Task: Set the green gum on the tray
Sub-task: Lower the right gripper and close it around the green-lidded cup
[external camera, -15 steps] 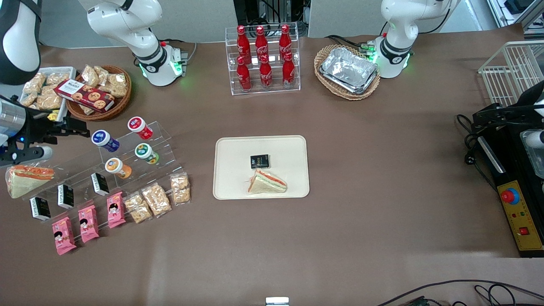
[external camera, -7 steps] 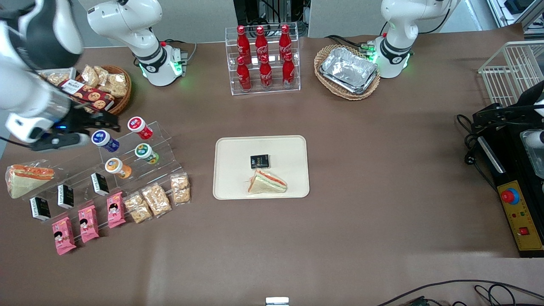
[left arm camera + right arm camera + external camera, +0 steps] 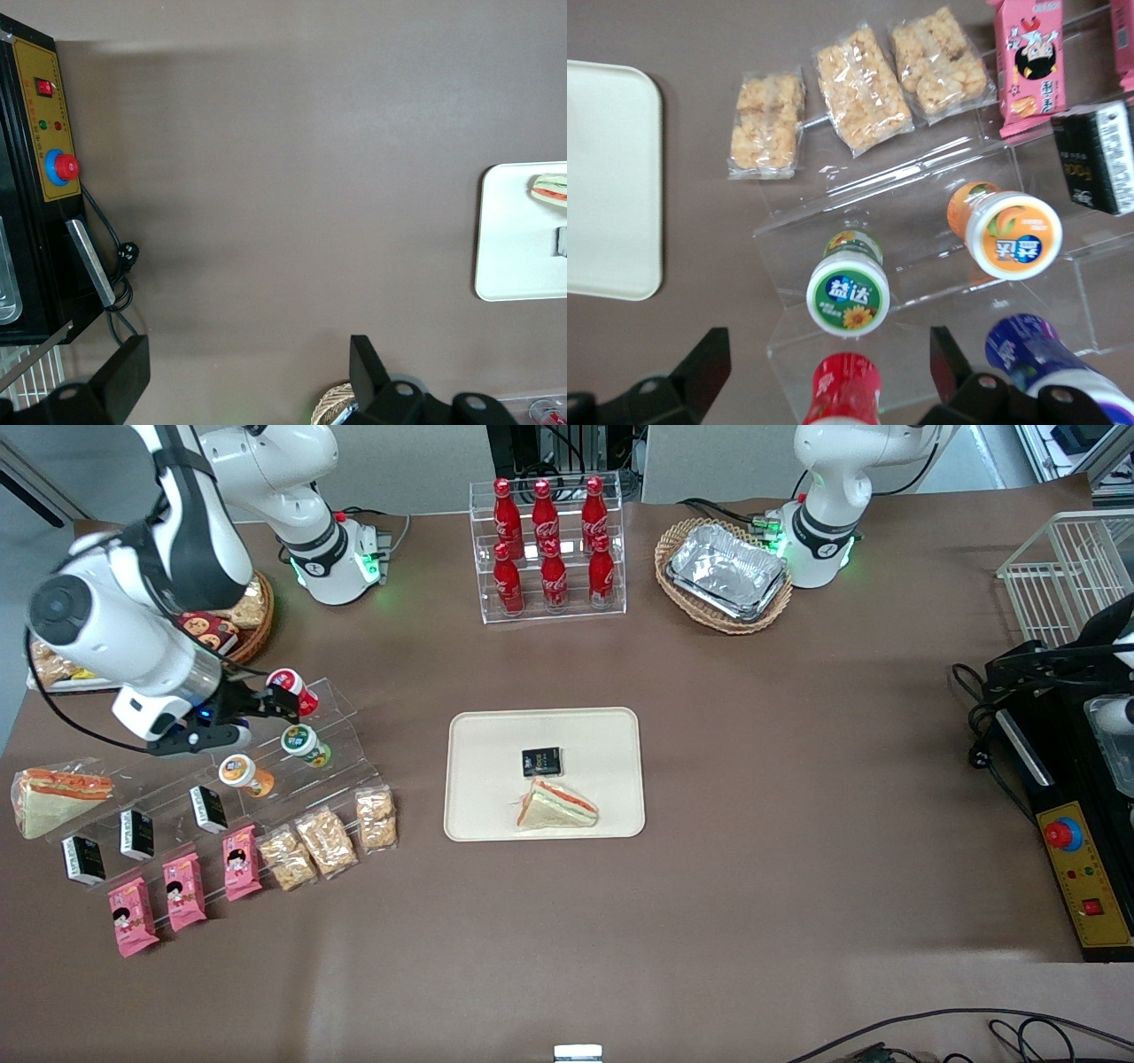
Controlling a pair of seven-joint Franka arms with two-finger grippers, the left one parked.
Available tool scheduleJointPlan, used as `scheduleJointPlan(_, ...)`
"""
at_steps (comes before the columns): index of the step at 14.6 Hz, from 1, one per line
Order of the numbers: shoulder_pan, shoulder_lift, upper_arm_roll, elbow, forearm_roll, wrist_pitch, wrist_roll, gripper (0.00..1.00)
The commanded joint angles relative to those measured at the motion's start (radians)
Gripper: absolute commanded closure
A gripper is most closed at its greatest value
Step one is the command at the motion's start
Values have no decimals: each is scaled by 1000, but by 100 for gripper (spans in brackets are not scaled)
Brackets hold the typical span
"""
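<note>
The green gum point(image 3: 302, 742) lies on the middle step of a clear acrylic stand point(image 3: 337, 717), green-and-white lid toward the front camera. It also shows in the right wrist view point(image 3: 848, 288). My gripper point(image 3: 280, 706) hovers open over the stand's upper step, just farther from the front camera than the green gum. In the right wrist view the gripper point(image 3: 826, 347) has its jaws wide apart, with a red-lidded bottle point(image 3: 842, 388) between them and nothing gripped. The cream tray point(image 3: 496, 735) lies at the table's middle and shows in the right wrist view point(image 3: 607, 177) too.
An orange-lidded bottle point(image 3: 1012, 232) and a blue-lidded bottle point(image 3: 1035, 352) lie beside the gum. The tray holds a sandwich point(image 3: 556, 806) and a black packet point(image 3: 541, 761). Snack bags point(image 3: 325, 840), pink packs point(image 3: 184, 890), a cola rack point(image 3: 549, 549) and foil trays point(image 3: 726, 571) stand around.
My arm has swung in from the working arm's end of the table, and the gripper has moved over the acrylic stand. It now covers the blue-lidded bottle in the front view. The gum has not moved.
</note>
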Motion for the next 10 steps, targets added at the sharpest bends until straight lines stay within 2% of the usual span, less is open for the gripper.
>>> scheduleJointPlan(1, 4, 49, -1, -47, -4, 95, 11, 0)
scheduleJointPlan(10, 36, 149, -4, -56, -16, 154, -2, 0)
